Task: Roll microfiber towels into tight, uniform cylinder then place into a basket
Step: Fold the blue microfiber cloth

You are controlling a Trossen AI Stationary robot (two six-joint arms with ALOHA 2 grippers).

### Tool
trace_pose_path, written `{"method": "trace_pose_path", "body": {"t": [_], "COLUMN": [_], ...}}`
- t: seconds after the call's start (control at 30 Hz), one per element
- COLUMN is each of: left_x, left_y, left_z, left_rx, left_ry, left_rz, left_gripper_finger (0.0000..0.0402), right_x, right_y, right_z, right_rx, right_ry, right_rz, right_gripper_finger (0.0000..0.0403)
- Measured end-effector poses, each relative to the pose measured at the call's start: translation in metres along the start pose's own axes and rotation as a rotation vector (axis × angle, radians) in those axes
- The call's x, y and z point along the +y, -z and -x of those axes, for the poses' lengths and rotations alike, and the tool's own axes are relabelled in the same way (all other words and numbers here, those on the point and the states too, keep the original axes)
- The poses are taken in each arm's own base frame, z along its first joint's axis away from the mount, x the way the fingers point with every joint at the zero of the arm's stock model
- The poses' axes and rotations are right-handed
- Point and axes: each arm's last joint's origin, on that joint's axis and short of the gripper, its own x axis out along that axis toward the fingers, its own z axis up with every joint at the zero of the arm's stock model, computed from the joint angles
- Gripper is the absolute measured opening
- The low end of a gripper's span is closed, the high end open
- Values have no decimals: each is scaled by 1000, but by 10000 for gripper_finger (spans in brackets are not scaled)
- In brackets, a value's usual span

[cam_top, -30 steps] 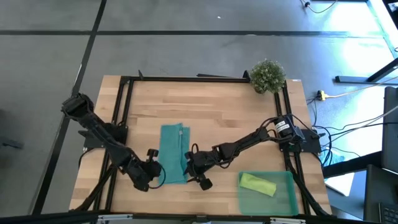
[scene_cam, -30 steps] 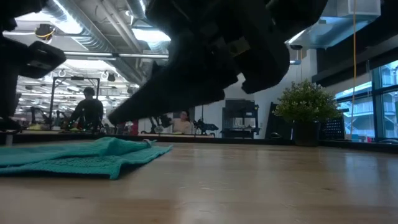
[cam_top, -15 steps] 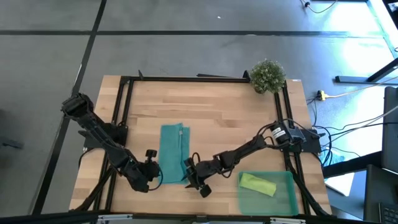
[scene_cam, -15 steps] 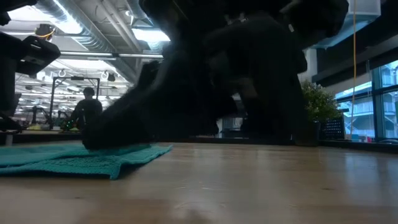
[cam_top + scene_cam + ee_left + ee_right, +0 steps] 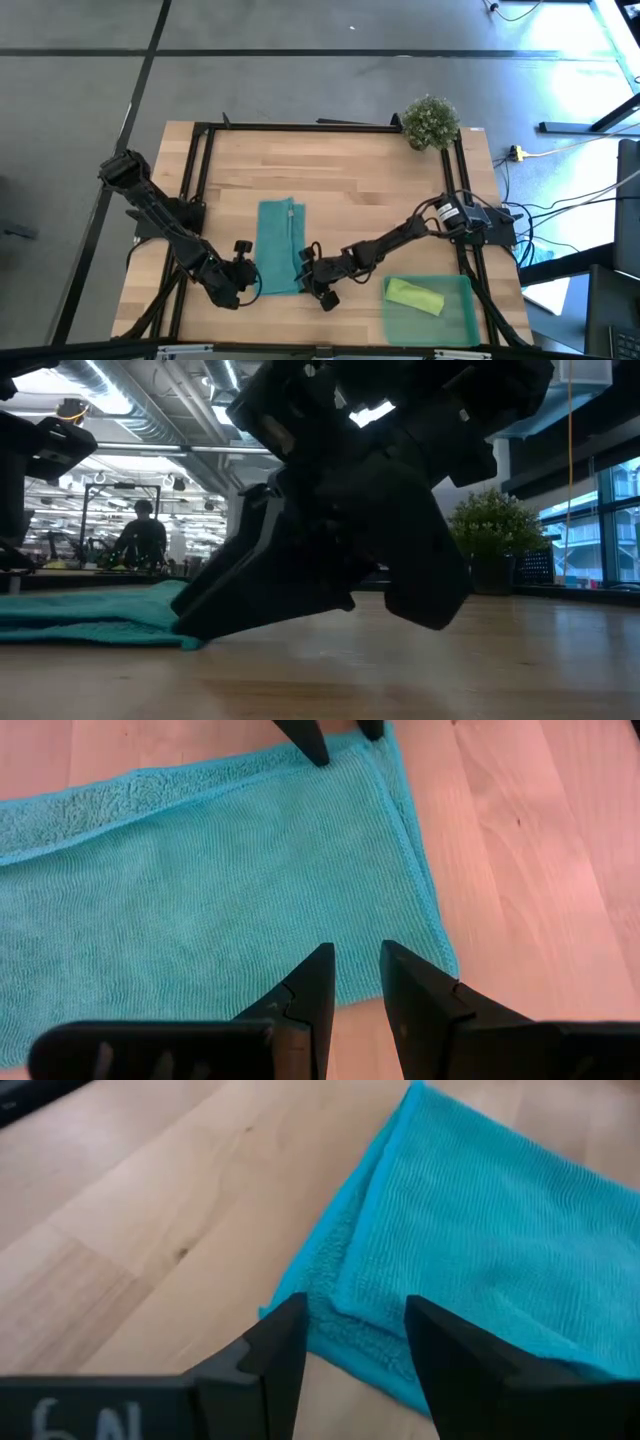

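Teal towel: folded flat into a long strip, mid-table, fuzzy hem showing.
Lime towel: rolled, inside the basket.
Left gripper: at the strip's near-left corner, fingers slightly apart, holding nothing.
Right gripper: at its near-right corner, partly open, empty.

Even overhead light falls on the tabletop with soft shadows; blue-white glare brightens the floor at upper right; in the low view the right hand looms backlit, nearly black, against bright ceiling lights.

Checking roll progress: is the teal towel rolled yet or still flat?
Still flat: the teal towel lies folded lengthwise on the table, no roll started.
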Motion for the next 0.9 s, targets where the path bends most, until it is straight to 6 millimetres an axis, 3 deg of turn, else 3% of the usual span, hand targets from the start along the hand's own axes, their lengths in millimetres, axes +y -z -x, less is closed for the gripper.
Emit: {"method": "trace_pose_path", "body": {"t": [0.27,0.53,0.9], "left_x": [0,0,0], "left_y": [0,0,0], "left_z": [0,0,0], "left_rx": [-1,-2,-2], "left_ry": [-2,-3,-3], "left_rz": [0,0,0], "left_gripper_finger": [80,80,80], "right_x": [-3,-5,-28], "right_y": [2,3,-25], "right_z": [0,1,27], "right_rx": [37,47,-55], "right_ry": [62,101,103], "right_rz": [-20,-17,-172], "right_gripper_finger": [152,17,7]}}
